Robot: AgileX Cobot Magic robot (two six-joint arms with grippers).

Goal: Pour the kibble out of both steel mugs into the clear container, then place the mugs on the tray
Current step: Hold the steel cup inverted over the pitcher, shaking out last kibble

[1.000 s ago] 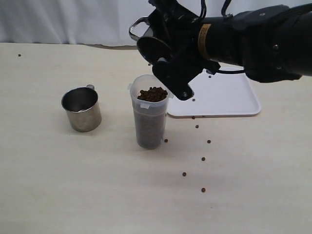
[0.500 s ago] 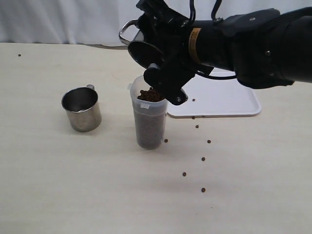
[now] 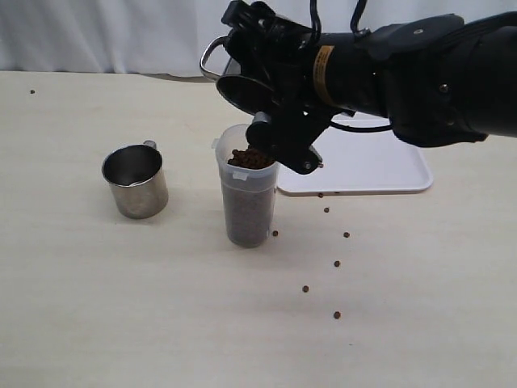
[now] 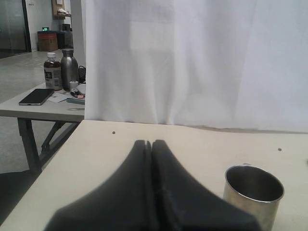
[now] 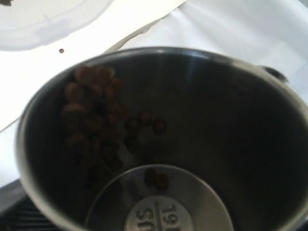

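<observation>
Right end effector: you're gripping the tipped steel mug, its mouth just over the clear container.
Kibble: heaped at the container's rim.
Left end effector: your fingers are pressed together, empty, near the upright steel mug.
Tray: behind the container.

Tilted steel mug above clear container

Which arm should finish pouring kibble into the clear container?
Right. The right gripper holds the tilted steel mug over the clear container, kibble left inside; the left gripper is shut by the other mug.
</observation>
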